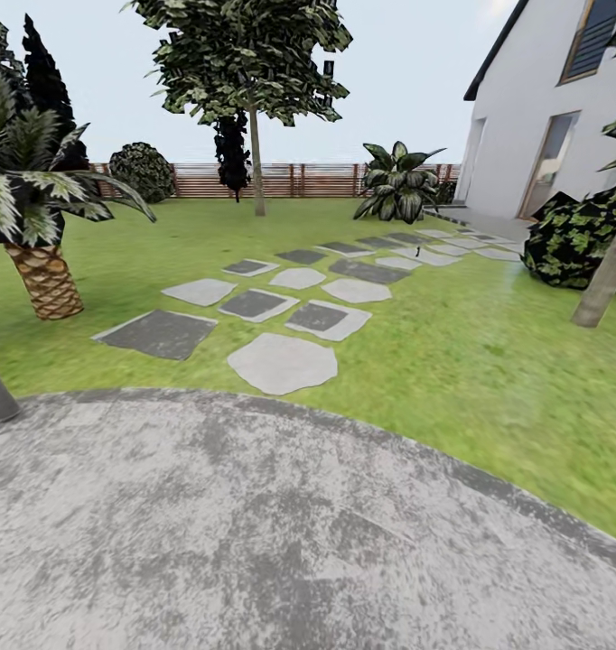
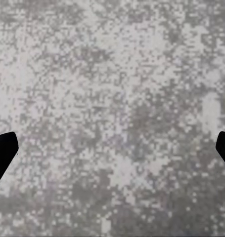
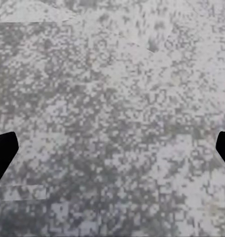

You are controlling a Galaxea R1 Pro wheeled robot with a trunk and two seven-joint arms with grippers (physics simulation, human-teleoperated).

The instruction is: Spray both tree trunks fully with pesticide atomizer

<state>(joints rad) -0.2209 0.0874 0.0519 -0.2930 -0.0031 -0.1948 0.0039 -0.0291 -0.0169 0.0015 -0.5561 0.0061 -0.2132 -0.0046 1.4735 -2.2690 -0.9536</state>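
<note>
A mottled grey concrete pad [image 1: 254,533] with a curved edge spans the near ground. At the left stands a short palm [image 1: 37,226] with a scaly brown stem, and behind it a dark, pointed conifer [image 1: 42,81]. A round shrub [image 1: 144,170] sits far left, against the fence line. A small all-black tree [image 1: 232,152] stands far off, centre. A broad-leaved plant [image 1: 398,181] grows far right of centre. A dense leafy bush [image 1: 574,236] lies at the right.
</note>
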